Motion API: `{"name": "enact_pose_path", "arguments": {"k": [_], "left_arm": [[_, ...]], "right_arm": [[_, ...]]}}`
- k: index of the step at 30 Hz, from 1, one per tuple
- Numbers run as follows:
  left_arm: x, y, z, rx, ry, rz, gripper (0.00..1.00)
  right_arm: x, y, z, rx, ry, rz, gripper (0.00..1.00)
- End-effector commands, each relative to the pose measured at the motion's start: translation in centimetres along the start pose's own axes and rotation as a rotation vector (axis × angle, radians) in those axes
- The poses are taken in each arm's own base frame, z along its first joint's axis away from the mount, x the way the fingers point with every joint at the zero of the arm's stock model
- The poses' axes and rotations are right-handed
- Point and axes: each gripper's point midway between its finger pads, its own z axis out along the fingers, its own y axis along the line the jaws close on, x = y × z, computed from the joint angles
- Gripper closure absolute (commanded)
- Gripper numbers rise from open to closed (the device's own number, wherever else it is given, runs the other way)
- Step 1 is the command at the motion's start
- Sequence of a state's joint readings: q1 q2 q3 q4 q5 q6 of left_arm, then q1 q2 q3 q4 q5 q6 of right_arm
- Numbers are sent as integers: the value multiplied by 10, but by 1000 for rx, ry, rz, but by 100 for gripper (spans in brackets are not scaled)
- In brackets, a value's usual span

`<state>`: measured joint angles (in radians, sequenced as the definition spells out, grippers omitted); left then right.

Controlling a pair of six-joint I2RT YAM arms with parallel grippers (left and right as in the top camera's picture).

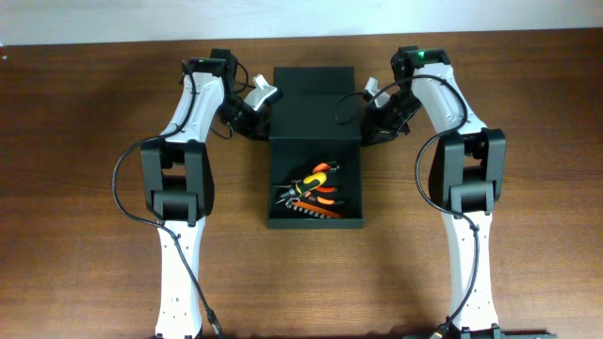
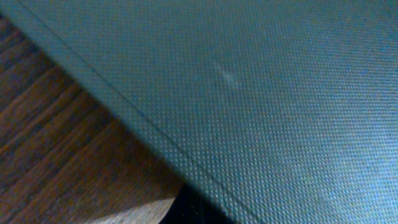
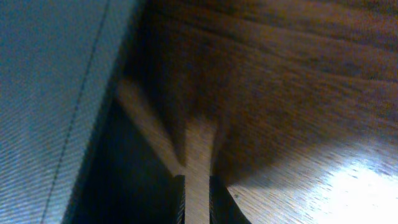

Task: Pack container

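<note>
The dark green container lies open in the middle of the table, with its flap lid folded back on the far side. Orange, yellow and black hand tools lie inside. My left gripper sits at the lid's left edge. In the left wrist view the lid fills much of the frame and hides most of the jaws. My right gripper is at the lid's right edge. Its fingers stand almost shut just above the wood, beside the green container, with nothing in the thin slit between them.
Brown wooden table stretches all round the container. Both arms reach in from the near edge, their black cables looping beside them, one cable on the left.
</note>
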<state>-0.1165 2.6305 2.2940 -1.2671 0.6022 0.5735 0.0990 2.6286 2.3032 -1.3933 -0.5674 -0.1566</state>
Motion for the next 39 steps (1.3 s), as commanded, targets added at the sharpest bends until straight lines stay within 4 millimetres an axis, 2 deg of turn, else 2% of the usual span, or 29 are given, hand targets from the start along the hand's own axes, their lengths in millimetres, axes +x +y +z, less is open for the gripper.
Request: {"name": "enact_pose_path", "arguments": {"k": [1,6,9,13,24,31,39], "left_arm": [[1,1,2,17,-5,-22,98],[-9,-4,-4,34,-41,-8,98],[-18,-4,-12,19,-62,-1,98],[-26,-6,-20,7,-82,14,98],[-30,-9,-26,3,-89,20,98],[-33,-13,-34,0,-93,23,98],[-54,-28,-60,-30,-141,77,98]], "right_arm": [[-1,3,9,-28,7,-1,88],[-6,6,0,-36,-16,-22,87],[-7,23,-6,-123,-31,-82,88],[-9,35,-9,-185,-45,-105,88],[-14,51,-17,-258,-88,-197,87],[-29,63,-45,-232,-156,-253,87],[-29,75,-71,-194,-185,-287,87]]}}
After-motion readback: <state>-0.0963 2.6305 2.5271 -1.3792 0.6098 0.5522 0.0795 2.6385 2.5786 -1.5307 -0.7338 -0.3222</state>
